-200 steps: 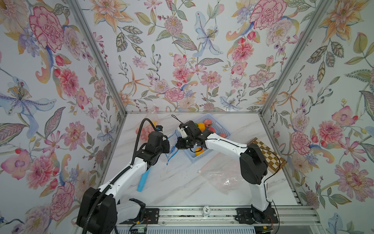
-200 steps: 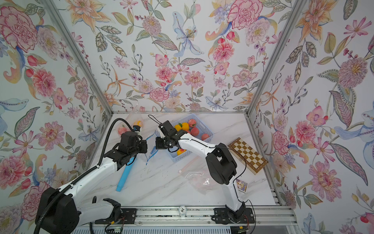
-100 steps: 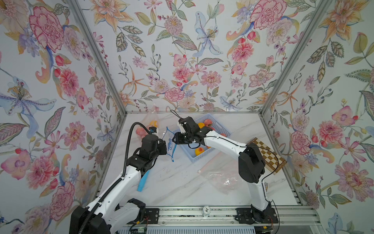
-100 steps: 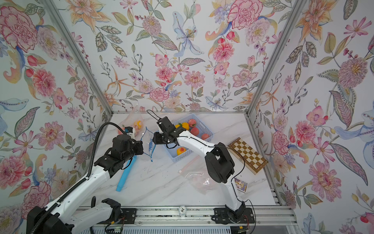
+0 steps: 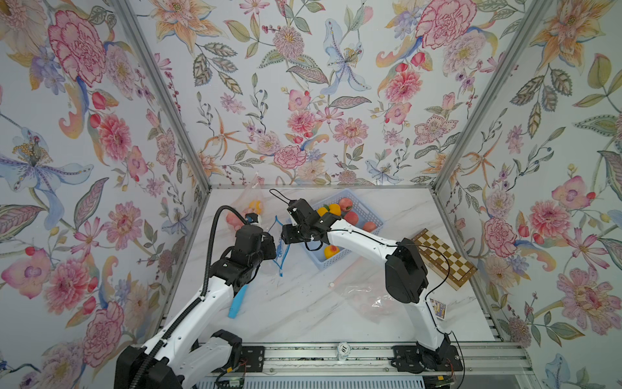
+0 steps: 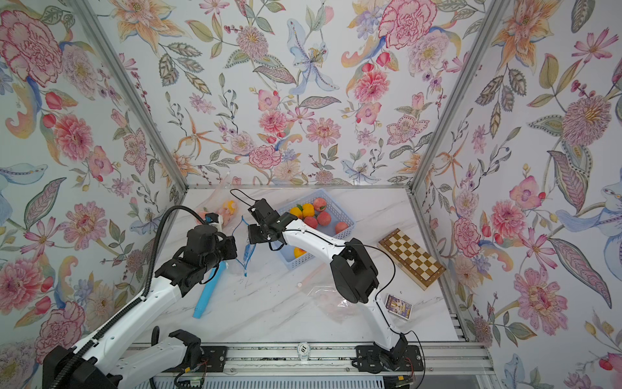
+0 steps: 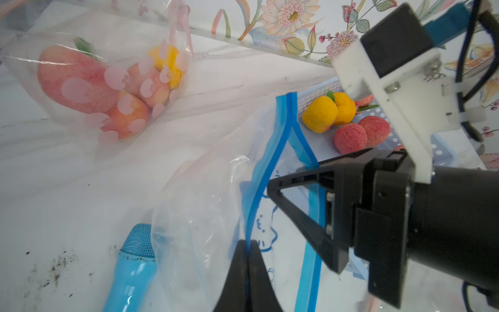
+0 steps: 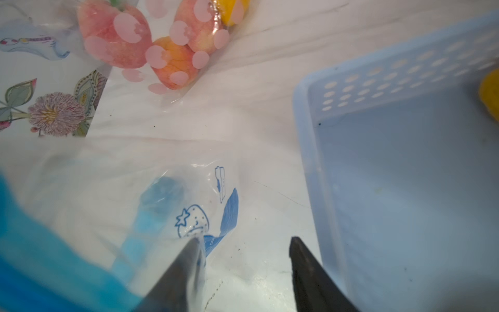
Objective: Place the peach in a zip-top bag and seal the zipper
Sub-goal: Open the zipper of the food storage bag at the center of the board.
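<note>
A clear zip-top bag (image 5: 280,251) (image 6: 246,251) with a blue zipper rim (image 7: 272,162) hangs open between my two grippers, left of the basket. My left gripper (image 5: 272,245) (image 6: 235,248) (image 7: 248,243) is shut on one side of the rim. Just across the bag's mouth, my right gripper (image 5: 283,237) (image 6: 251,235) (image 8: 243,239) is open, and the bag's film (image 8: 108,194) brushes one finger. Several peaches (image 5: 350,217) (image 6: 323,218) (image 7: 351,139) lie in the blue basket (image 5: 336,266) (image 6: 303,261) (image 8: 351,81). I see no peach inside the zip-top bag.
A pink-dotted clear bag of fruit (image 5: 240,212) (image 7: 81,81) (image 8: 140,40) lies at the back left. A blue toy microphone (image 5: 237,299) (image 6: 207,293) (image 7: 132,259) lies under my left arm. A chessboard (image 5: 444,257), a card box (image 6: 399,304) and a crumpled clear bag (image 5: 370,296) are on the right.
My right gripper has gone from shut to open beside the bag's rim. My left gripper closed on the rim and drew slightly leftward.
</note>
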